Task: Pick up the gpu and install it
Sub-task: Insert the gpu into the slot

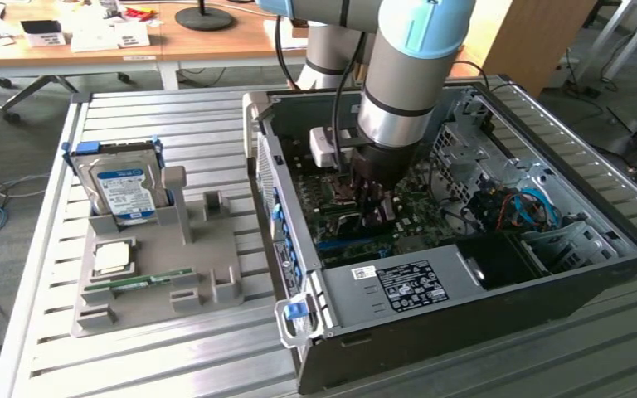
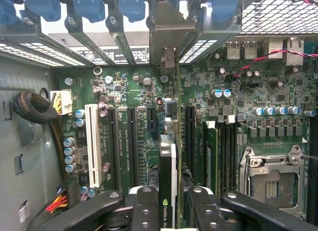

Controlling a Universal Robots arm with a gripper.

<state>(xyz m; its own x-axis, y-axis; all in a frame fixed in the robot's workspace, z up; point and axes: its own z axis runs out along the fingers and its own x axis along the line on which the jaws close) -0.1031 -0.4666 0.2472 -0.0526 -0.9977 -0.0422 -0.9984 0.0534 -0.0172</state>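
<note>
Slatted grey metal forms the table [image 1: 163,365], office desks beyond (papers on them). Inside the open case [image 1: 463,332], the gripper [image 2: 171,206] clenches the gpu [image 2: 169,161] edge-on above the motherboard [image 2: 134,92] slots.

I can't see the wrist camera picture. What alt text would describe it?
The claw grips the gpu edge-on, holding it over the slots of a green motherboard inside an open computer case. Blue slot clips line the case's back edge, and an empty processor socket sits to one side.
</note>
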